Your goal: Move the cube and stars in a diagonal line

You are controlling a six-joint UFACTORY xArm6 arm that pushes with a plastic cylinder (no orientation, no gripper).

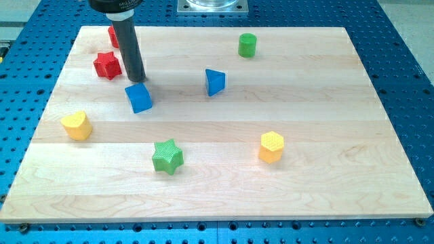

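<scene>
The arm carries no pincer, so nothing is grasped or released; its rod ends in my tip (137, 81), which sits just behind the blue cube (139, 97), touching or nearly touching its far edge. That position suits pushing the cube nearer. The red star (107, 65) lies just left of the rod, and another red block (113, 35) peeks out behind it. The green star (167, 156) sits nearer and to the right, so red star, cube and green star already run roughly diagonally. Farther out are a blue prism (215, 82), green cylinder (247, 45), a yellow block (76, 125) at left and another yellow block (271, 147) at right on the board (325, 102).
</scene>
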